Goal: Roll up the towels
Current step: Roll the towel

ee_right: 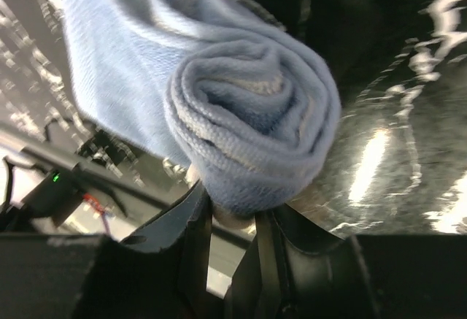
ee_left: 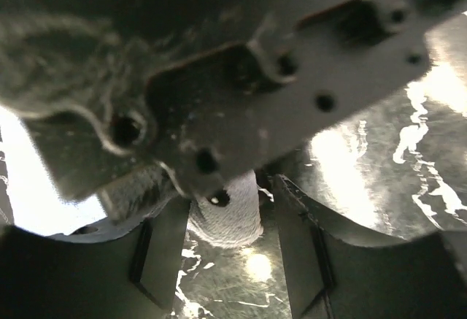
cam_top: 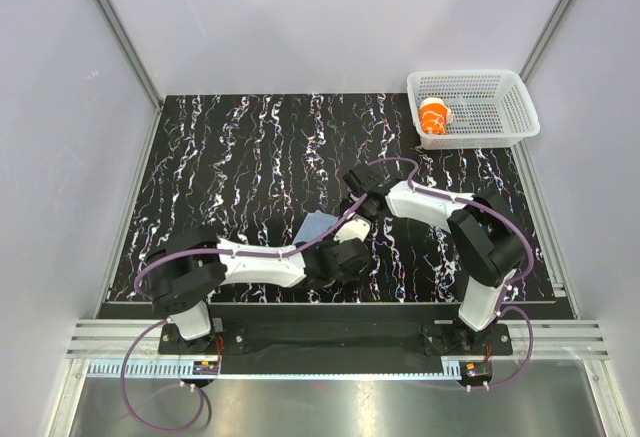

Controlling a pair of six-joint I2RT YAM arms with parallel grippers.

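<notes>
Right claw nips the rolled blue towel. Left claw released, its view mostly blocked by the right arm.

High fixed view down onto table, wrist views close-up, right wrist shares blue towel

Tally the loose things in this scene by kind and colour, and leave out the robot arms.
Orange towel: 1
Pale blue towel: 1
White mesh basket: 1
Total: 3
</notes>
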